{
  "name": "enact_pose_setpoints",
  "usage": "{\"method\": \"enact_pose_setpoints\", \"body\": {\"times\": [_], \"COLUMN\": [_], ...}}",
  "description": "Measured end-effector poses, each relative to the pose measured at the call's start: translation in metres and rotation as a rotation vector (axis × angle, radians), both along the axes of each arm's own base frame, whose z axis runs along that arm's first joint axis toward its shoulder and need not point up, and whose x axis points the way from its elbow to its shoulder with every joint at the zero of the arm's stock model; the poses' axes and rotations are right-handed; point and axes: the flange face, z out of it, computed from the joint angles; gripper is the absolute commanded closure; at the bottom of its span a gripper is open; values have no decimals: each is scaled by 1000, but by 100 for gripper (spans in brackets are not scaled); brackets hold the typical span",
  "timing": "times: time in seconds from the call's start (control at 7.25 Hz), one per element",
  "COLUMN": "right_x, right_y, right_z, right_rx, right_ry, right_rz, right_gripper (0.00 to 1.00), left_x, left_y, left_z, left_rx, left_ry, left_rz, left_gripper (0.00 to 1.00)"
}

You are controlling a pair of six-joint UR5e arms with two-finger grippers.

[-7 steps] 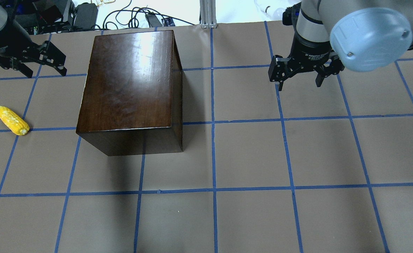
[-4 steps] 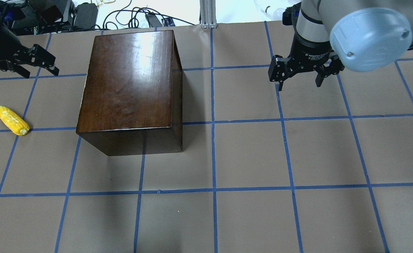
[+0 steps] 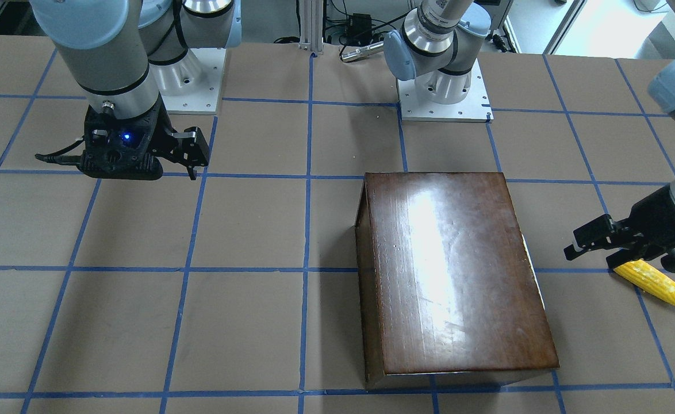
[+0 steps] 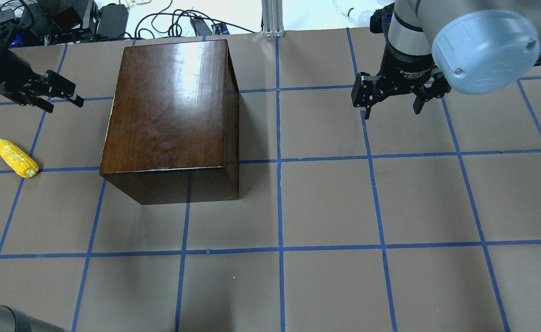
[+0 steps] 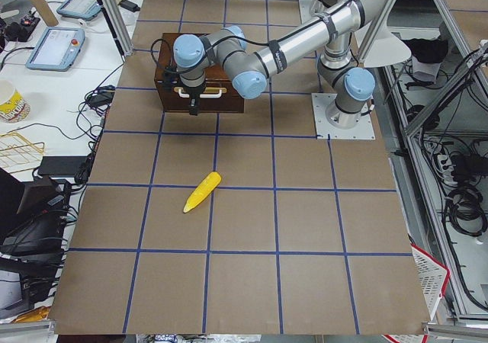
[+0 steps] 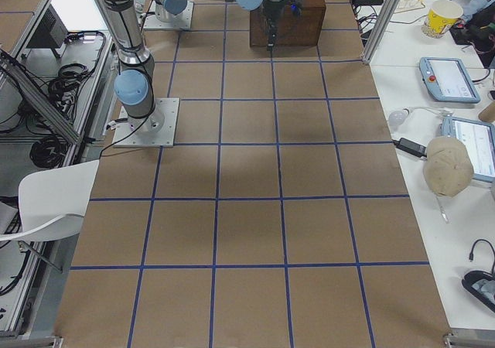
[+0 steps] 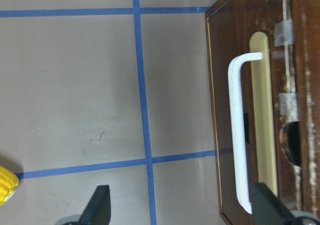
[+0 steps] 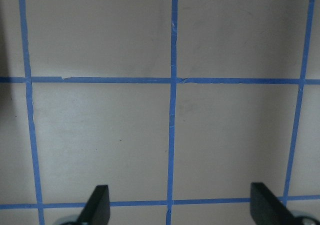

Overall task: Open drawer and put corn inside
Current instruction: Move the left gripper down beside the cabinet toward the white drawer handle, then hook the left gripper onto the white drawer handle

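The brown worktop (image 4: 326, 203), gridded with blue tape, carried a glossy dark-brown box (image 4: 169, 106) standing left of centre. The overhead view gave only the box's top, near side and right side. The drawer (image 7: 222, 135) showed in the left wrist and exterior left views alone: it sat closed in the box's left face, its pale handle (image 7: 238, 135) running along the worn front panel.

The right end effector (image 4: 393, 112) hung over bare worktop well apart from the box, fingers spread wide. The left end effector (image 4: 66, 106) hovered beside the box's left side, facing the drawer front, its fingers also wide and holding nothing.

The corn (image 4: 16, 158) lay flat on the worktop, left of the box and near the left end effector, touching neither. Its long axis ran diagonally, pointed tip away from the robot and leftward, blunt end toward the box. The front-facing view hid that blunt end behind the left end effector.
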Motion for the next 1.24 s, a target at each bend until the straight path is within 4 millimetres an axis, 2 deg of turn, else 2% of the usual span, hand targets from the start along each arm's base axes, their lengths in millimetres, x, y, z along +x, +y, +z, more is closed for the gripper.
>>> {"method": "enact_pose_setpoints", "body": {"times": [0.55, 0.83, 1.24], "right_x": [0, 0, 0], "right_y": [0, 0, 0], "right_z": [0, 0, 0], "right_rx": [0, 0, 0], "right_ry": [0, 0, 0], "right_rz": [0, 0, 0], "right_gripper": [0, 0, 0], "left_x": [-7, -18, -22], "left_y": [-14, -19, -23], "left_z": [-36, -47, -61], "left_rx": [16, 23, 40], "left_ry": [98, 131, 146], "left_rz": [4, -7, -17], "left_gripper": [0, 0, 0]}}
